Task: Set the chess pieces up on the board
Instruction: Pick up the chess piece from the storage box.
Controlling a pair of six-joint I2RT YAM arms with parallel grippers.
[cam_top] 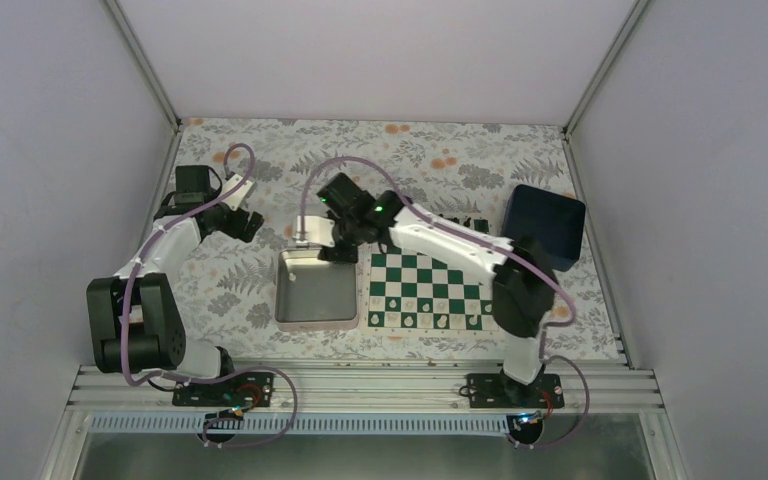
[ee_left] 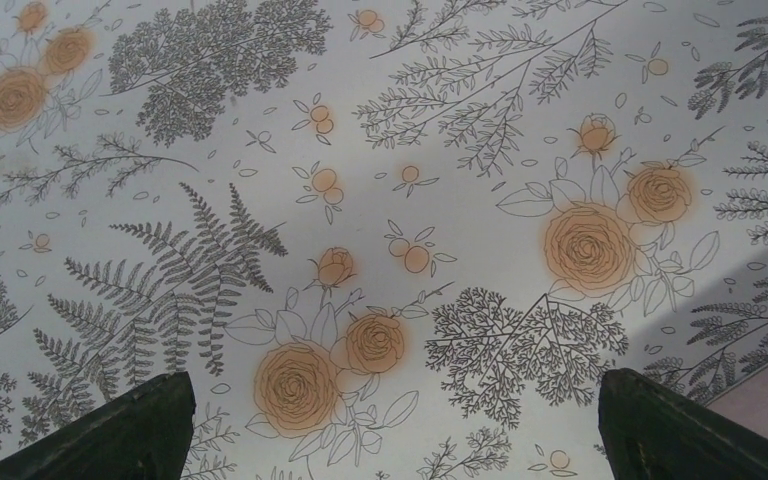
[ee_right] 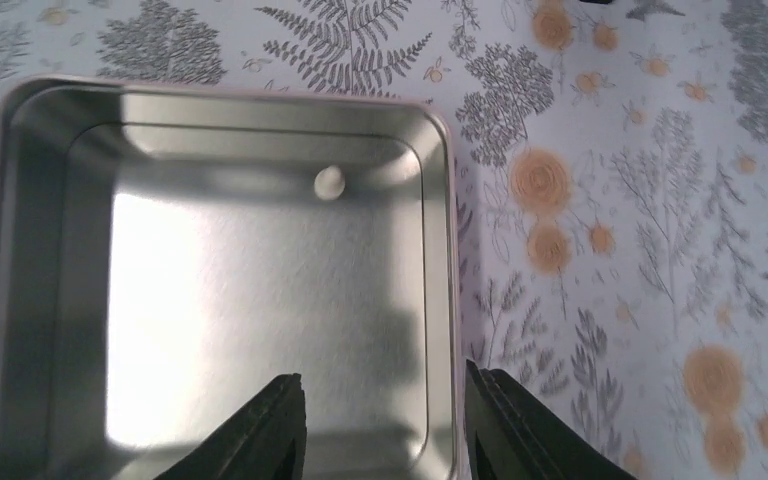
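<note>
The green and white board (cam_top: 422,285) lies right of a silver tray (cam_top: 290,300). Cream-white chess pieces (cam_top: 430,320) stand along its near rows. Some black pieces (cam_top: 463,222) show at its far edge, partly hidden by my right arm. My right gripper (cam_top: 338,250) hangs over the tray's far right corner. In the right wrist view it (ee_right: 385,425) is open and empty, straddling the tray's right wall (ee_right: 440,300). One cream piece (ee_right: 329,182) lies alone in the tray. My left gripper (cam_top: 248,225) is open and empty over bare cloth, its fingers (ee_left: 110,430) wide apart.
A dark blue box (cam_top: 545,225) stands at the board's far right corner. A floral cloth (ee_left: 410,200) covers the table. White walls enclose the table on three sides, and a metal rail runs along the near edge.
</note>
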